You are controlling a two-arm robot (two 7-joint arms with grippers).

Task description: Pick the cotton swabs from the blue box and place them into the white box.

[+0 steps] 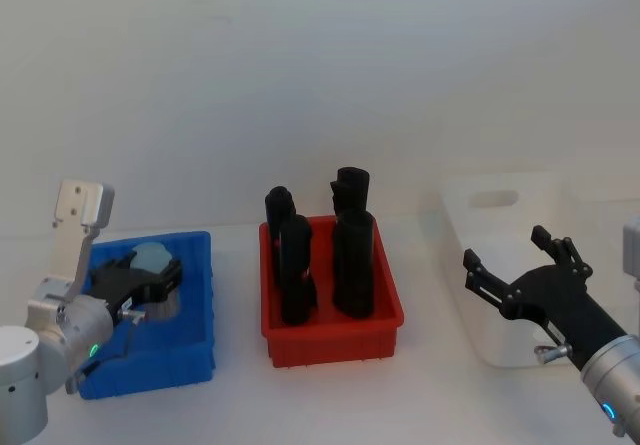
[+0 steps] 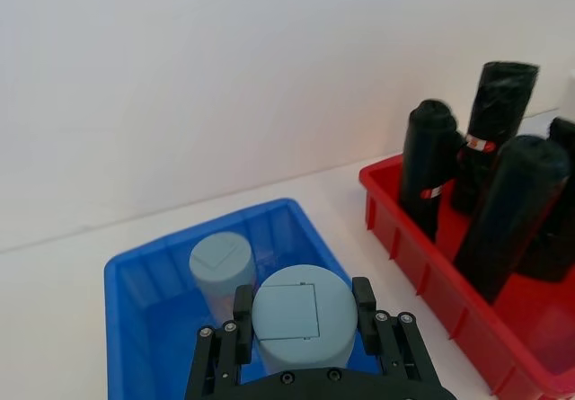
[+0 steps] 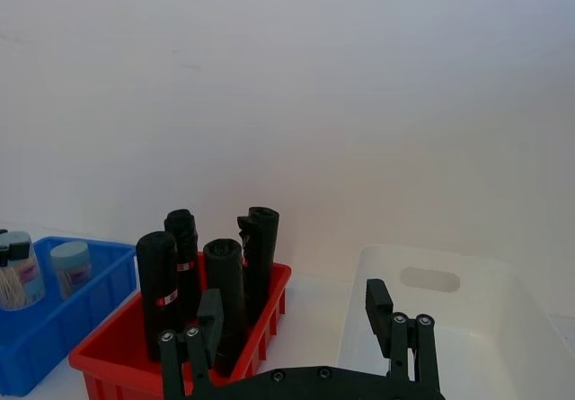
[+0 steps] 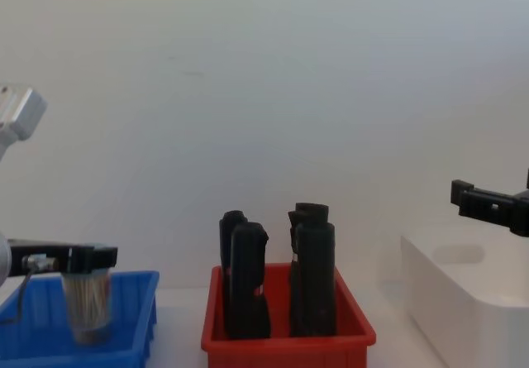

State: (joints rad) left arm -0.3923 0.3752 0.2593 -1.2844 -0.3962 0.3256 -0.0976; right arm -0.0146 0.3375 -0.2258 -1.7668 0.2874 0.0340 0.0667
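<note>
— Left gripper (image 2: 303, 311)?
— Closed on one upright jar of the cotton swabs (image 4: 88, 300), its base below the rim of the blue box (image 1: 150, 377) (a second jar (image 2: 220, 263) just beside).
— Destination?
— At 3 o'clock, past the red bin (image 1: 330, 345): the white box (image 4: 463, 310). Long axis vertical; probably needs lifting clear first.
— Right gripper (image 1: 505, 246)?
— Spread wide, empty, hovering over the white box, far nearer to it.

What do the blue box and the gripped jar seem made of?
Blue box: glossy moulded plastic, by its sheen. Cotton swabs jar, in the left gripper's shut jaws inside it: probably clear plastic, sticks showing through; matte grey-blue lid. Right gripper hangs open by the white box.
</note>
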